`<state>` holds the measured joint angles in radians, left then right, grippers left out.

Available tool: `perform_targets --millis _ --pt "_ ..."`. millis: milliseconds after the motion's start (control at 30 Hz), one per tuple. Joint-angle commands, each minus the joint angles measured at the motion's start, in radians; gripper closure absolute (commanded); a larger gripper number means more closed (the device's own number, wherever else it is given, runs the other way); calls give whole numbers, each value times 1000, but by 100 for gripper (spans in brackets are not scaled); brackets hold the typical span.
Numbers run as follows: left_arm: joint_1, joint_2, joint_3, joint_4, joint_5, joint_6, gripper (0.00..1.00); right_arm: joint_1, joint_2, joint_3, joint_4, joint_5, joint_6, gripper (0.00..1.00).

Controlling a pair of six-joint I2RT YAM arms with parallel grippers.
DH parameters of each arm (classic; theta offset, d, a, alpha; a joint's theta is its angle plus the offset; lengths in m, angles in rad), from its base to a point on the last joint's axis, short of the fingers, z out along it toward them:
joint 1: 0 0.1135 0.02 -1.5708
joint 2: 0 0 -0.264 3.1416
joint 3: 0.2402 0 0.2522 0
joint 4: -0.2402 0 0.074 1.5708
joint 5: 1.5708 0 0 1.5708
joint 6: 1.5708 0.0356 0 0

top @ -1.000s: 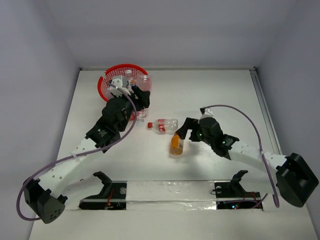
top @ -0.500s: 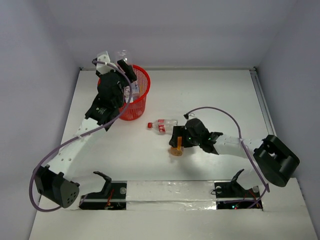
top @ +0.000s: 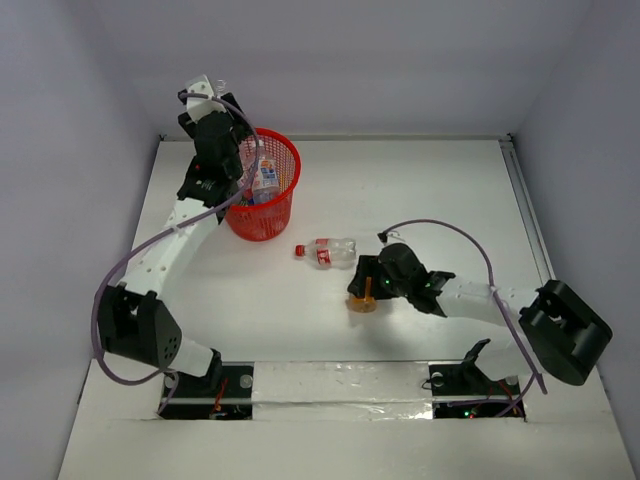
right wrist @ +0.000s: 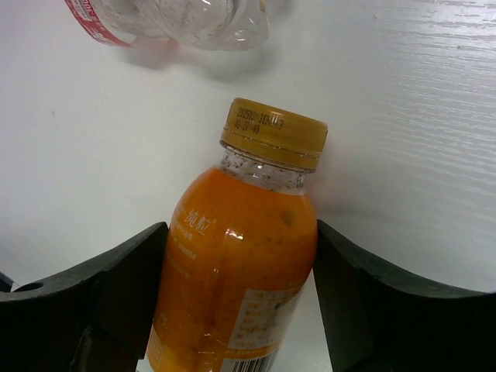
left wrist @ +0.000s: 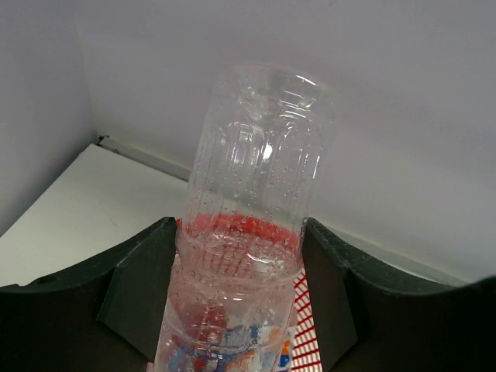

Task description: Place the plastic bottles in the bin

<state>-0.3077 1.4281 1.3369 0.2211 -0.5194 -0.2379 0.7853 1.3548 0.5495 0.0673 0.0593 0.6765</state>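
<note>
Orange juice bottle, gold-capped, is clamped between the right gripper's fingers. Just beyond, a red-labelled clear bottle lies on the white bench. Far left, the left gripper pinches a clear bottle above the red mesh bin.

My red mesh bin stands at the far left of the desk. My left claw pinches a clear bottle over it. My right claw hugs the orange bottle with its gold cap. A red-label bottle lies flat nearby
</note>
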Motion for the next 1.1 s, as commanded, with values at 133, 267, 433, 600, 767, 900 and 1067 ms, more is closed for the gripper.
perform_targets --millis 133,267,433,600,767,900,1067 --pt "2 100 83 173 -102 163 67 3 -129 -52 61 13 31 50" --pt "2 166 116 214 -149 210 68 3 -192 -77 77 10 41 50" --pt "2 209 81 303 -194 226 69 3 -258 -99 75 7 43 51" --pt "2 200 -10 415 -188 184 69 12 -324 -100 57 23 37 51" --pt "-19 204 -133 533 -168 166 68 12 -408 -97 16 62 35 51" --pt "-31 212 -192 589 -194 163 63 12 -489 -95 -11 89 34 51" --pt "-51 198 -234 603 -192 137 43 12 -571 -89 -38 106 25 51"
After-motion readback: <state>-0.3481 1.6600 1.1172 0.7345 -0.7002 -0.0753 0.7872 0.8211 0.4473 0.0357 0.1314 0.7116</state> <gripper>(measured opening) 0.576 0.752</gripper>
